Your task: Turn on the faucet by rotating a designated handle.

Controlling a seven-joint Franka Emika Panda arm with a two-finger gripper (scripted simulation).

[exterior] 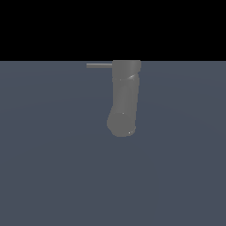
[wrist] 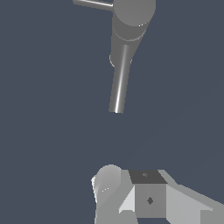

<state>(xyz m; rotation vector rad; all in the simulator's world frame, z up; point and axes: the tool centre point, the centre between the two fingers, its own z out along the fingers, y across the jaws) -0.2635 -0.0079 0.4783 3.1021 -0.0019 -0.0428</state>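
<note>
In the exterior view, a thin grey handle (exterior: pixel 99 65) sticks out level toward the exterior view's left from the top of the faucet (exterior: pixel 124 99). The faucet is a thick, dark-grey cylinder, slightly bent, with a rounded lower end, and it stands on the flat blue-grey floor (exterior: pixel 53 167) well short of the floor's far edge, where the black background begins. No arm shows in this view.

In the wrist view the faucet (wrist: pixel 131 26) appears end-on, its flat round cap facing the camera, with the handle (wrist: pixel 92 4) projecting from beside the cap and a longer slim rod (wrist: pixel 119 83) running down from the body. The gripper (wrist: pixel 131 197) shows as white and grey blocks, well apart from the faucet and touching nothing; whether its fingers are spread or pressed together cannot be told.
</note>
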